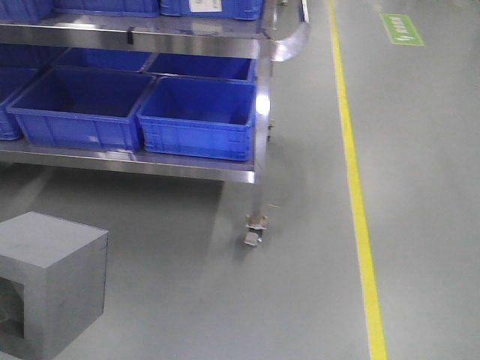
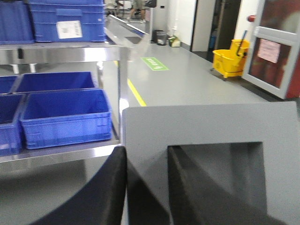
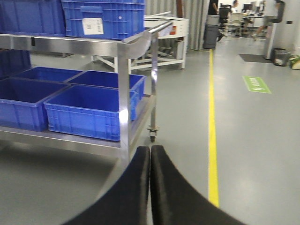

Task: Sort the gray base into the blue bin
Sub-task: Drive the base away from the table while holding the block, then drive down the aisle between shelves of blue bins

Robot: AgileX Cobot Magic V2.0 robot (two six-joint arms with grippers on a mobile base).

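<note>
Pinching the gray base (image 2: 206,122) by its thick border, the left hand (image 2: 146,152) holds it short of the blue bin (image 1: 199,116); rigid, matte, probably light; right hand (image 3: 150,149) clenched, empty

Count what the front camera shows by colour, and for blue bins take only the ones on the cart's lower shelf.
Blue bins on the lower shelf: 6, the two leftmost cut off by the frame edge
Gray base: 1
Yellow floor line: 1
Green floor sign: 1
Total: 9
</note>
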